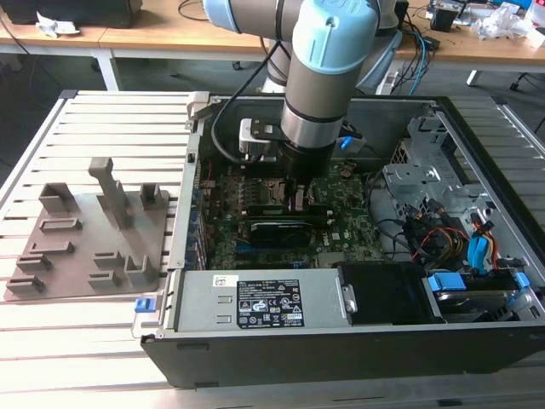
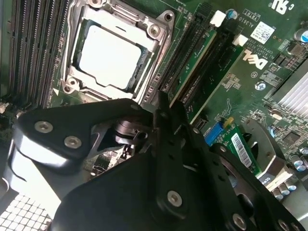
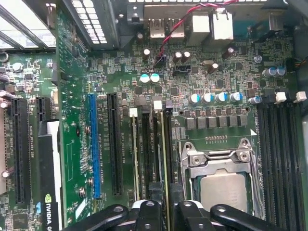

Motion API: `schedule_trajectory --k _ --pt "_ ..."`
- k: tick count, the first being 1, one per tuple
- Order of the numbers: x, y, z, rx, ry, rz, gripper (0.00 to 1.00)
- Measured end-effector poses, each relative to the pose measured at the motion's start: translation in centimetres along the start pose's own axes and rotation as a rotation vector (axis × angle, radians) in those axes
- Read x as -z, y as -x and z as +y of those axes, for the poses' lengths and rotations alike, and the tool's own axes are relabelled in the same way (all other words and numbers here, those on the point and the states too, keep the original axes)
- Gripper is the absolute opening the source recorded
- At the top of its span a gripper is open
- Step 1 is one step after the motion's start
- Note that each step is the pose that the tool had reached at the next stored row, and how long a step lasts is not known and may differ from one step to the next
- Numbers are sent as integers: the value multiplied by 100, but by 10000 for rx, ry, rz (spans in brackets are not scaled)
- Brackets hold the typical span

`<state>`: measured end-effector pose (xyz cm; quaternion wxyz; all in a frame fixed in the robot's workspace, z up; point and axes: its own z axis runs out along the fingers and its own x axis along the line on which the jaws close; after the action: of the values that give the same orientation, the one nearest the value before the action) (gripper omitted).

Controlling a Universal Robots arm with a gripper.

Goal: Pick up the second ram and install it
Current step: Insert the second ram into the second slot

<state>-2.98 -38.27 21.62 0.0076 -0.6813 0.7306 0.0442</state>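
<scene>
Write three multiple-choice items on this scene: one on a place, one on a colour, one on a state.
1. In the exterior view, where is the end effector?
A. Over the grey fixture plate
B. Inside the open computer case, above the motherboard
C. Over the wooden desk

2. In the first wrist view, what colour is the one bright long expansion slot?
A. Red
B. Yellow
C. Blue

3. What state is the processor socket in?
A. It holds a processor with its metal top bare
B. It is covered by a fan cooler
C. It is empty, with bare pins

Answers:
1. B, as the arm reaches down into the case over the green board.
2. C, as that slot is blue beside black ones.
3. A, as the silver top shows inside the metal frame in both wrist views.
</scene>
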Motion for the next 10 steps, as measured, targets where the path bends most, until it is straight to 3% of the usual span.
schedule_trajectory --k 4,6,10 --pt "314 42 20 -3 -3 14 22" --pt "428 78 30 -2 -9 48 13" --pt "460 86 32 -3 -12 62 11"
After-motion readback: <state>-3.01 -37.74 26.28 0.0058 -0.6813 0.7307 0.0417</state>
